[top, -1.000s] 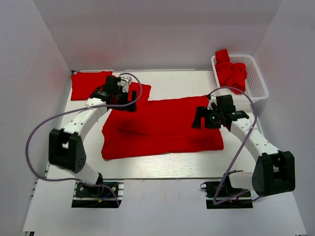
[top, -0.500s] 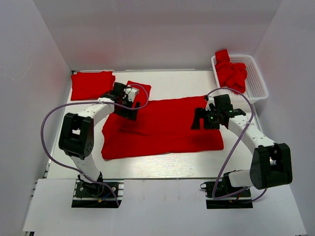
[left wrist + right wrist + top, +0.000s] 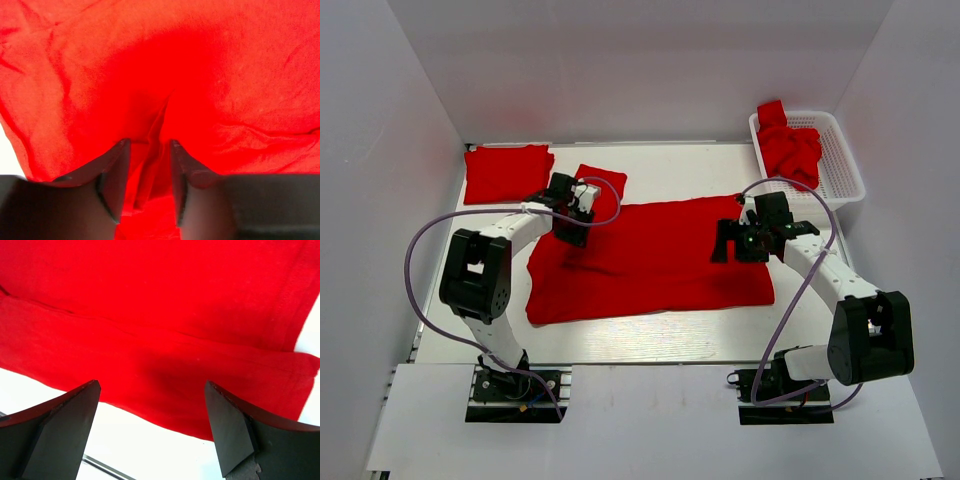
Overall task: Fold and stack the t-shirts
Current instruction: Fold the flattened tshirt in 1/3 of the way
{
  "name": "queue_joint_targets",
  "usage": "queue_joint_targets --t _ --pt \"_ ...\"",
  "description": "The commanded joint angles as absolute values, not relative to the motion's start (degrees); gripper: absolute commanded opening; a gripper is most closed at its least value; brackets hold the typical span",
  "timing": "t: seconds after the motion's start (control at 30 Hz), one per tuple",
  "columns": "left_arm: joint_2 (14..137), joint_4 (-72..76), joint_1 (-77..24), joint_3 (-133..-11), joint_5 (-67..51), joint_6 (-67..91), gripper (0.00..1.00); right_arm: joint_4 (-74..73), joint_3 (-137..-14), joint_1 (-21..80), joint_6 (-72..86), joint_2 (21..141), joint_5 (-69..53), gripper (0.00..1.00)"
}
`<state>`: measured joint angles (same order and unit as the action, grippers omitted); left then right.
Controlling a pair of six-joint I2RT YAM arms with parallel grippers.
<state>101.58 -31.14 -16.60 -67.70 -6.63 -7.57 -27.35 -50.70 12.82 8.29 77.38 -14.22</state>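
Note:
A red t-shirt (image 3: pixel 650 260) lies spread flat across the middle of the table. My left gripper (image 3: pixel 570 232) presses down on its far left part, by the sleeve (image 3: pixel 602 181). In the left wrist view the left gripper (image 3: pixel 147 150) has its jaws narrowed around a raised ridge of the cloth (image 3: pixel 155 125), with small gaps still showing on both sides. My right gripper (image 3: pixel 725 243) hangs wide open over the shirt's right end. In the right wrist view the right gripper (image 3: pixel 152 390) has nothing between its fingers, above the shirt's hem (image 3: pixel 165 390).
A folded red t-shirt (image 3: pixel 507 172) lies at the back left corner. A white lattice basket (image 3: pixel 842 168) at the back right holds crumpled red shirts (image 3: pixel 790 150). White walls close in on three sides. The spread red shirt lies under the right gripper.
The left arm swung down onto the shirt's far left part and its jaws went from wide open to narrow, bunching up a ridge of cloth. The right gripper shifted slightly.

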Motion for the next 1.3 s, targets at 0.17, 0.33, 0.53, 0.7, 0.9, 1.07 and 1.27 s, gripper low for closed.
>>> queue_joint_targets --t 0.17,0.33,0.53,0.7,0.9,1.07,1.27 --pt "100.37 -30.06 -16.35 -66.53 -8.26 -7.91 0.39 -28.65 -52.82 12.48 7.03 75.33 -10.72 0.9" --pt "101.68 -30.06 -16.35 -67.06 -8.09 -7.29 0.11 -28.65 -52.73 12.48 7.21 74.71 -9.85 0.9" --pt "101.08 -29.53 -16.35 -68.29 -11.33 -8.43 0.0 -28.83 -52.65 12.39 7.29 73.74 -8.79 0.9" --pt "100.55 -26.46 -17.04 -68.82 -17.83 -13.0 0.0 -28.56 -52.56 12.48 7.3 73.56 -8.44 0.9" --pt "104.76 -27.06 -17.05 -73.73 -22.05 -16.7 0.0 -28.74 -53.0 12.48 7.29 73.57 -7.82 0.9" --pt "108.97 -28.83 -17.05 -77.51 -24.25 -22.05 0.0 -28.65 -53.09 12.39 7.47 73.74 -7.82 0.9" --pt "112.94 -32.17 -16.44 -82.44 -27.15 -23.82 0.0 -29.0 -53.18 12.57 7.29 73.57 -7.21 0.9"
